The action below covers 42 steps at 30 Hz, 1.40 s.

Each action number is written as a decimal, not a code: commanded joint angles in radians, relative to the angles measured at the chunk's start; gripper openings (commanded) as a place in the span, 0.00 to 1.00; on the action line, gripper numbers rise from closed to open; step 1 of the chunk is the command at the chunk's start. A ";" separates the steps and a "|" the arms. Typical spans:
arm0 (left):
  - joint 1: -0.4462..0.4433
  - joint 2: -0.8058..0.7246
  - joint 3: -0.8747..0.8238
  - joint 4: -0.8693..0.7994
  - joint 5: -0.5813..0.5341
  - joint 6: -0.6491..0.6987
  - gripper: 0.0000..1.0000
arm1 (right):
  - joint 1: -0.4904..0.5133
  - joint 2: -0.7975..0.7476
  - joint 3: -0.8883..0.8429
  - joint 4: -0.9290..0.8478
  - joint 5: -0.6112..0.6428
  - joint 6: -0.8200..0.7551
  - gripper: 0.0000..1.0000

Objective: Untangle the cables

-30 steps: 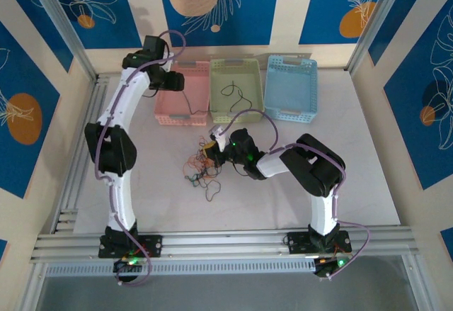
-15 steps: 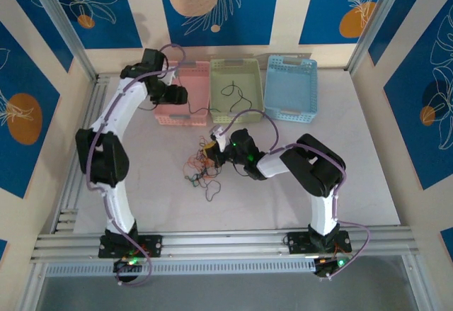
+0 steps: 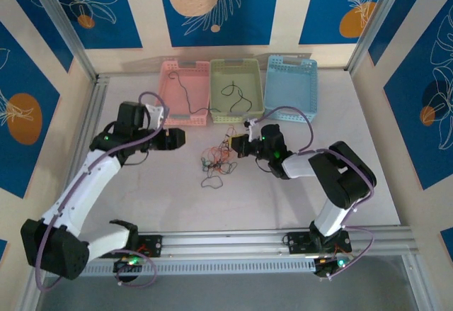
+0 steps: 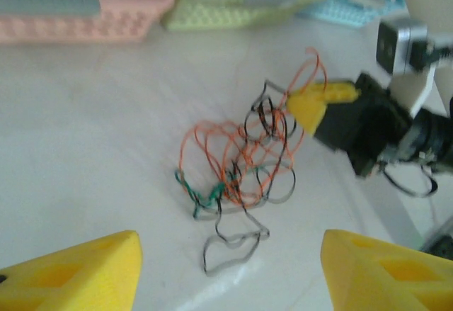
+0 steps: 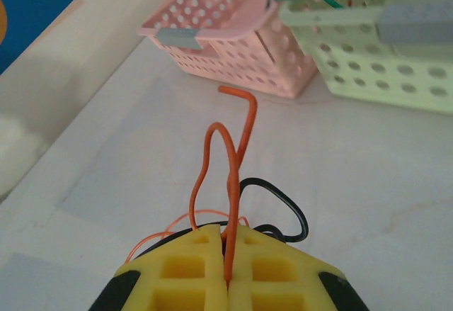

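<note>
Blue floral wall panels (image 3: 241,13) — pale table (image 3: 269,205) below.

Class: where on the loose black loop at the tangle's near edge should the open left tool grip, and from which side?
Its outer curve, from above on the near side: the black loop lies flat, clear of the orange cable, so the left tool likely pinches it alone.

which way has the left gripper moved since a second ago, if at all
Yes. The left gripper has drawn back from over the pink basket and now sits in front of it.
</note>
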 commanded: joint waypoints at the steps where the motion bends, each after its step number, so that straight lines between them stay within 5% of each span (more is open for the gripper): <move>1: -0.046 -0.052 -0.071 0.065 0.042 -0.063 0.69 | -0.003 -0.040 0.002 -0.088 -0.013 0.103 0.00; 8: -0.092 0.062 0.060 0.063 -0.061 0.018 0.70 | -0.001 -0.036 0.011 -0.108 -0.002 0.107 0.01; 14: -0.082 0.418 0.466 -0.096 -0.248 0.228 0.72 | 0.000 -0.011 0.011 -0.077 -0.012 0.109 0.01; 21: -0.106 0.810 0.955 -0.325 -0.266 0.503 0.74 | 0.000 0.010 0.023 -0.069 -0.019 0.113 0.02; 26: -0.114 1.035 1.285 -0.474 -0.286 0.506 0.75 | 0.000 0.021 0.031 -0.069 -0.027 0.112 0.02; 33: -0.213 1.147 1.345 -0.461 -0.407 0.579 0.81 | 0.000 0.028 0.037 -0.074 -0.034 0.113 0.02; 42: -0.230 1.230 1.375 -0.463 -0.481 0.587 0.68 | 0.000 0.030 0.039 -0.077 -0.035 0.113 0.02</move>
